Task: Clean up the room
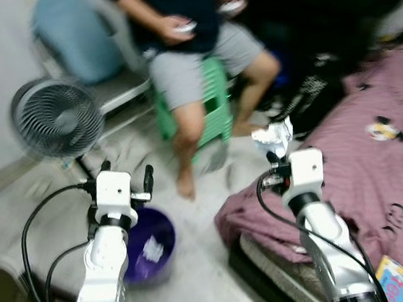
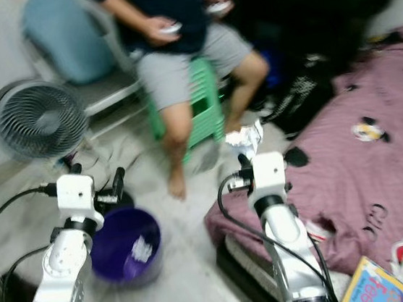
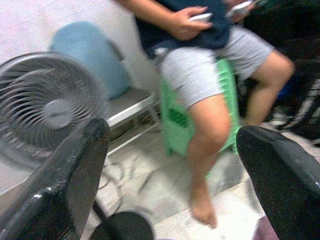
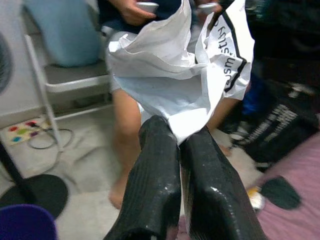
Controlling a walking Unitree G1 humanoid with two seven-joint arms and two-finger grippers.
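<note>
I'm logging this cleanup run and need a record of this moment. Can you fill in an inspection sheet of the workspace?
Surface: pale floor, blurred.
Job's things: crumpled white paper in the right tool; purple bin on the floor with white scraps inside.
Clutter: colourful book at the bed edge.
Grippers: right tool shut on the paper, raised by the bed; left tool open, above the bin.
Cables: black cables along both arms; loose cable on the floor.
Surroundings: seated person on a green stool, fan, purple-covered bed.
</note>
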